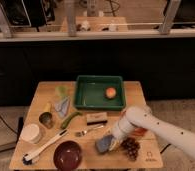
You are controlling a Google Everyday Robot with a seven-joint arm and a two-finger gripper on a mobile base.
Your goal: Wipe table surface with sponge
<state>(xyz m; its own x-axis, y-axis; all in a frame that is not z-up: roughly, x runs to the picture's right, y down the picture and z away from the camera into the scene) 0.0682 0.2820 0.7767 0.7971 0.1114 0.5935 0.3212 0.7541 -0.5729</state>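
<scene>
A light wooden table surface (136, 92) seen from above, crowded w/ kitchen items. The landmark here is the green tray (86, 102), which sits at the far centre of the surface and holds an orange fruit (110, 92).

Left to right: well to the near-left of the tray, a white round container (30, 133) by the left edge, and a long-handled brush (43, 147) lying diagonally. Left of the tray, a small dark cup (46, 119), a folded cloth (62, 106) and a green veg, prob. a pepper (69, 119). Nearer than the tray, a dark red bowl (67, 155), a fork (88, 131), and just in front of the tray a flat brown block (96, 117) (not the sponge).

Near-right of the tray: the sponge (106, 144), grey-blue w/ a yellowish layer, tilted on the surface at the tip of the white arm, which enters from the right. The pincer (112, 138) is at the sponge's right end and appears to be holding it, though the exact jaw gap is hard to read. A cluster of dark grapes (129, 148) lies touching or just beside the sponge.

Risks, as I judge them: a sweep could push the grapes off the near edge, since they sit right in the path. A leftward stroke could knock the bowl or fork. The tilted sponge may wipe on one edge only, or slip out under pressure.
</scene>
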